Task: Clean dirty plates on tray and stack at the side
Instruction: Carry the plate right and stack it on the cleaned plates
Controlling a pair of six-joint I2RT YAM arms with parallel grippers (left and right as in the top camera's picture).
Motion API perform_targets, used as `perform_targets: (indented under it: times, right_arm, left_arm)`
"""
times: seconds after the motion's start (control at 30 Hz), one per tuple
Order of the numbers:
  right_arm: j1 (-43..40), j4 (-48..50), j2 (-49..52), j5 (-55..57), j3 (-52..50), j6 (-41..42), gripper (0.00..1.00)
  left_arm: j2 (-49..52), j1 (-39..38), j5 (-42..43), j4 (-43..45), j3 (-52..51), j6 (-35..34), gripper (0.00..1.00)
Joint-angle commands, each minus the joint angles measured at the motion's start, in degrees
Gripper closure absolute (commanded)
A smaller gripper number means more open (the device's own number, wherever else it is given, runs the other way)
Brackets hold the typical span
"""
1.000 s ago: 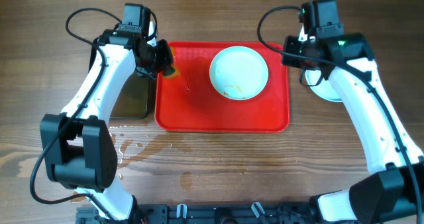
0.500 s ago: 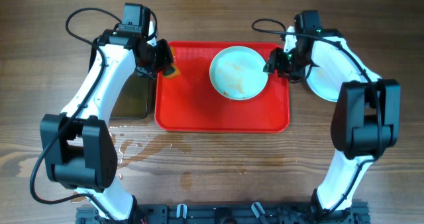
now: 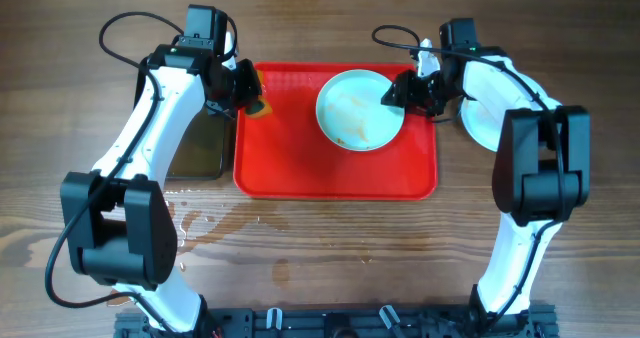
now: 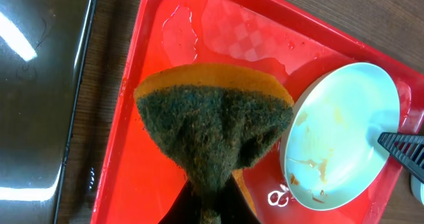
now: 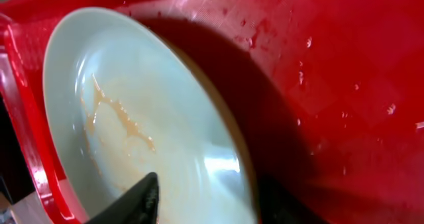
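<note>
looks down on a wooden table [image 3: 320,268] with a red tray [image 3: 300,168] at its middle. finds one smeared plate [image 3: 358,110] on the tray's upper right part, streaked brownish toward its lower left. places the right gripper [image 3: 392,95] at that plate's right rim, reaching in from the right; cannot tell from up here whether clamped. shows a second plate [image 3: 487,128] on the wood just right of the tray, partly under the right arm. sets the left gripper [image 3: 252,98] over the tray's upper left corner, with an orange sponge [image 3: 259,108] at its tip. catches a black tray [image 3: 200,153] just left of the red one, and wet patches [image 3: 215,223] on the wood below it.
</note>
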Motion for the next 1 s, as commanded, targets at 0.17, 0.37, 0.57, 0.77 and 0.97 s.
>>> perform_targets:
  times: [0.17, 0.37, 0.57, 0.77, 0.97]
  right_arm:
    - [0.2, 0.0, 4.2, 0.7, -1.0, 2.1, 0.96]
    - [-2.3, -2.0, -1.4, -8.5, -0.8, -3.0, 0.96]
    - [-8.1, -7.9, -14.6, -3.8, -0.8, -4.3, 0.96]
    - [-20.3, -18.6, -26.0, 21.8, -0.9, 3.6, 0.96]
    - [-28.0, -17.2, -25.7, 31.3, -7.3, 7.8, 0.96]
  left_arm:
    - [-0.2, -0.3, -0.2, 0.2, 0.6, -0.7, 0.96]
    - [-0.2, -0.3, -0.1, 0.2, 0.6, -0.7, 0.96]
    - [-0.2, -0.3, -0.2, 0.2, 0.6, -0.7, 0.94]
    - [-0.2, -0.3, -0.2, 0.2, 0.6, -0.7, 0.94]
    - [-0.2, -0.3, -0.2, 0.2, 0.6, -0.7, 0.95]
